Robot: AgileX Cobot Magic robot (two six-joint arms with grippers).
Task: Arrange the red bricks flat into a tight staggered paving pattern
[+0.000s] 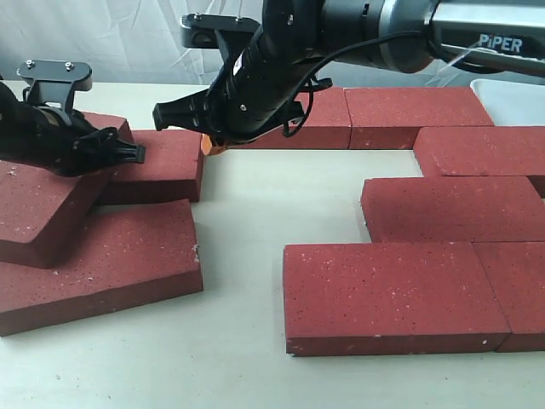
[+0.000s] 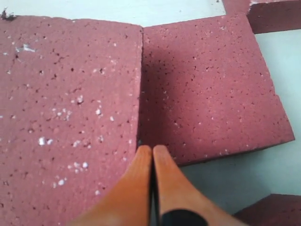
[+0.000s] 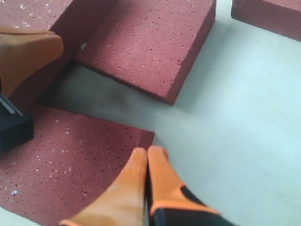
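Several red bricks lie flat at the right: a front one [image 1: 392,294], one behind it [image 1: 451,209], and a back row [image 1: 417,106]. At the left, a tilted brick [image 1: 34,204] leans on a small brick [image 1: 162,162], with a long brick [image 1: 111,264] in front of them. My left gripper [image 1: 136,153] is shut, its tips [image 2: 153,149] at the seam between the tilted brick [image 2: 70,117] and the small brick [image 2: 207,89]. My right gripper [image 1: 213,146] reaches across, shut and holding nothing, with its tips [image 3: 148,151] over the corner of the long brick.
A white tray edge [image 1: 515,98] shows at the back right. Pale tabletop [image 1: 281,204] separates the left pile from the laid bricks. The left gripper's orange finger [image 3: 28,56] appears in the right wrist view, close to the right gripper. The small brick [image 3: 150,42] lies beyond.
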